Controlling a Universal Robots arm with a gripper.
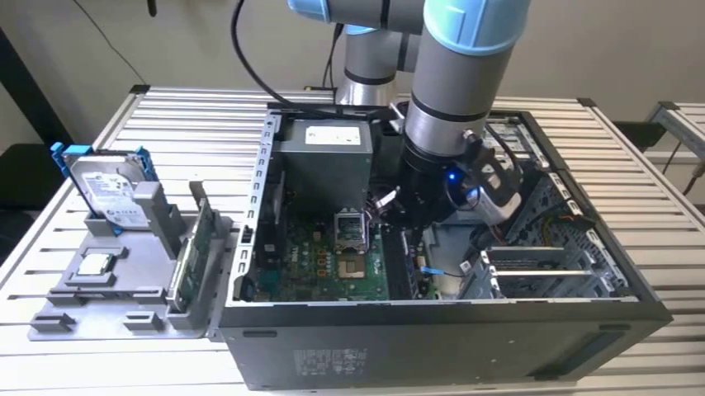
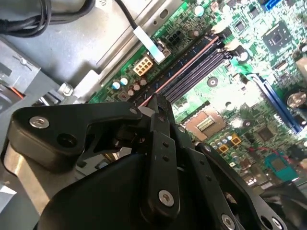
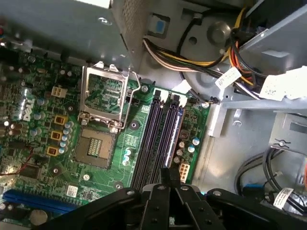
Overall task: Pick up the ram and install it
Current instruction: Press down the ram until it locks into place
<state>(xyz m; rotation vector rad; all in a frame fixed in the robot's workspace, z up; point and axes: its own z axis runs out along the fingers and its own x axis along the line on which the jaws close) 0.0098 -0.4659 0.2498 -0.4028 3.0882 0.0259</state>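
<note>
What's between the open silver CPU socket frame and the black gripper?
The long dark memory slots, running side by side across the green motherboard; clear in the first wrist view.

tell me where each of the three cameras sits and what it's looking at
Exterior view: off the arm, above the slatted table, looking down into the open computer case; the arm reaches into it.
First wrist view: on the arm, looking down at the motherboard with its memory slots; the gripper pokes in.
Second wrist view: on the arm, seeing the same slots past the gripper.
Shared: both wrist views show the slots, with a thin dark strip at the gripper's tip; probably the ram.
</note>
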